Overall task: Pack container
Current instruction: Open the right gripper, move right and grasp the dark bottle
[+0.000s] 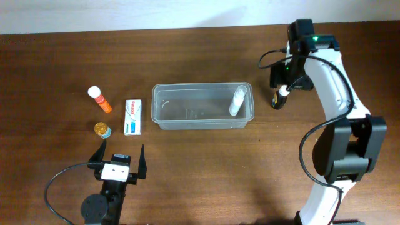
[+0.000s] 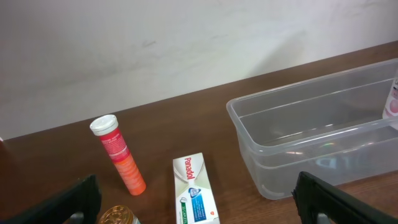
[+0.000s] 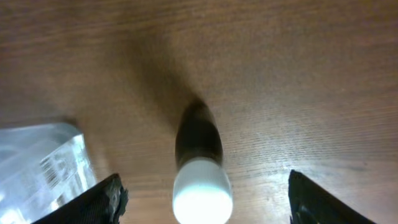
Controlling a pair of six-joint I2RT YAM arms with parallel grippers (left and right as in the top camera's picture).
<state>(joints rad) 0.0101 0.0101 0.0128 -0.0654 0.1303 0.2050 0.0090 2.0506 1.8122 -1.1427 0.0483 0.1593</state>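
The clear plastic container (image 1: 202, 106) sits mid-table with a white bottle (image 1: 237, 101) standing in its right end; it also shows in the left wrist view (image 2: 311, 134). A dark bottle with a white cap (image 1: 279, 97) stands right of the container, and my right gripper (image 1: 286, 78) hangs open directly above it; the right wrist view shows the cap (image 3: 202, 190) between the spread fingers, untouched. An orange tube (image 1: 100, 99), a white Panadol box (image 1: 133, 116) and a gold-lidded jar (image 1: 102, 129) lie left. My left gripper (image 1: 120, 160) is open and empty near the front edge.
The container's corner (image 3: 43, 165) shows at the left of the right wrist view. The orange tube (image 2: 119, 155), box (image 2: 194, 190) and jar lid (image 2: 118, 216) lie ahead of my left gripper's fingers. Cables trail from both arms.
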